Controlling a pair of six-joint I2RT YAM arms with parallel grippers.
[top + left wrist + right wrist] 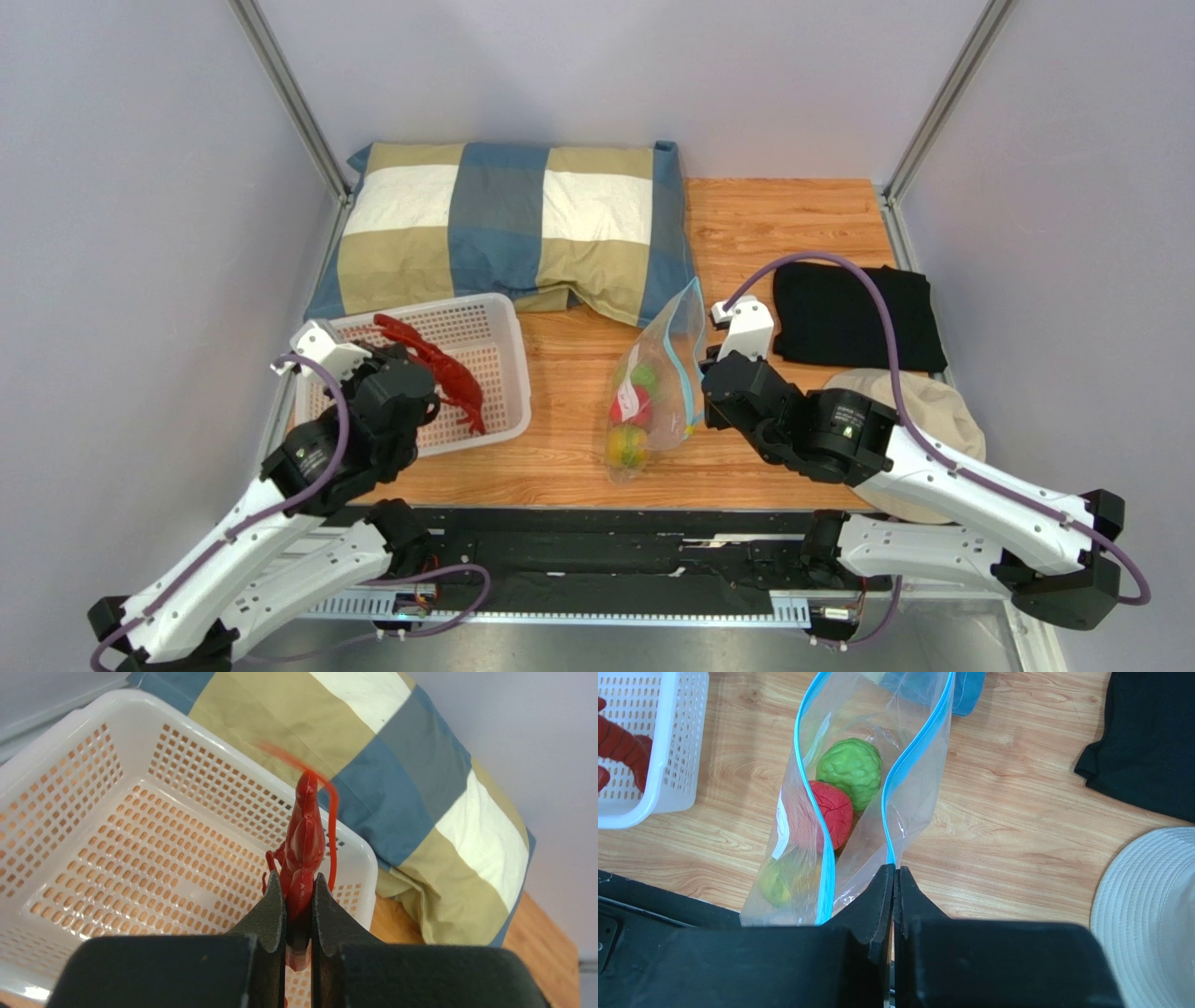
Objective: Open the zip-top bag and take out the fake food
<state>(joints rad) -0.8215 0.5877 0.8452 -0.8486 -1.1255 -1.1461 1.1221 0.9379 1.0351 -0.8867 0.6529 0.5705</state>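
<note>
Left end effector (298,906) pinches the red lobster (304,836) above the white basket (203,777) at left of the top view, right end effector (893,878) clamps the open zip-top bag's (917,756) blue strip mid-frame over the worktop (1018,833), 3 fake food (850,770) pieces inside.
</note>
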